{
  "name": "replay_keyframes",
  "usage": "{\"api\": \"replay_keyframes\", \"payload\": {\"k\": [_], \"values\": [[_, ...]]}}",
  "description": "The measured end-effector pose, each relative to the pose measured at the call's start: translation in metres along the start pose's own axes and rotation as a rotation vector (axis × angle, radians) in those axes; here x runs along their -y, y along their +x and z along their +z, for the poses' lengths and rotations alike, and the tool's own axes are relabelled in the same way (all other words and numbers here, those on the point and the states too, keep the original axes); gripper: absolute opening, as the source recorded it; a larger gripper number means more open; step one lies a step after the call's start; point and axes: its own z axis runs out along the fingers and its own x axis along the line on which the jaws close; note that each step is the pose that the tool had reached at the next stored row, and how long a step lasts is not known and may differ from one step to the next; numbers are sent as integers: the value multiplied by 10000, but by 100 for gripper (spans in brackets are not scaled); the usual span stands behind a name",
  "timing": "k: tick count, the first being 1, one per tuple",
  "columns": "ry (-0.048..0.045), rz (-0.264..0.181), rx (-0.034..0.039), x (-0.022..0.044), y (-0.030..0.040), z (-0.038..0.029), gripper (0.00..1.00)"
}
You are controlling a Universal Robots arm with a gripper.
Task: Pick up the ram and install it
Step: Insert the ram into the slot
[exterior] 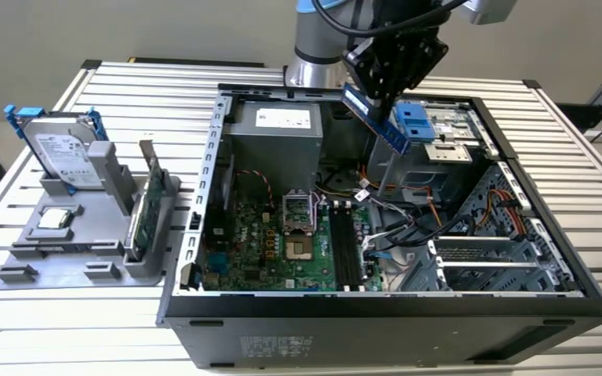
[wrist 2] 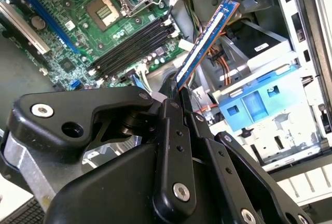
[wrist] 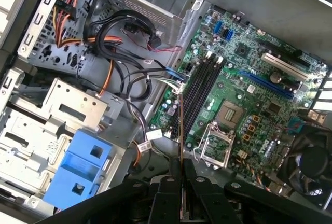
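Jaws closed tight on the ram (exterior: 376,119) — gripper (exterior: 382,92) pinches it near the middle, stick hanging out past the fingertips, over the open computer case (exterior: 213,157). Below the jaws: loose cables (wrist: 124,32), blue drive bracket (wrist 2: 259,107), metal drive cage (wrist: 62,105). Dark memory slots (wrist: 199,86) on the green motherboard (wrist: 249,99) sit off to one side, well apart. Long axis tilted — one end slanting down into the case in the exterior view.
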Motion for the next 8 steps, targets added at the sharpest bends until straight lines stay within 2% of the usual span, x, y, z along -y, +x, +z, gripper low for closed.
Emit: {"api": "replay_keyframes", "payload": {"k": [8], "values": [[14,402,13,0,0,2,0]]}}
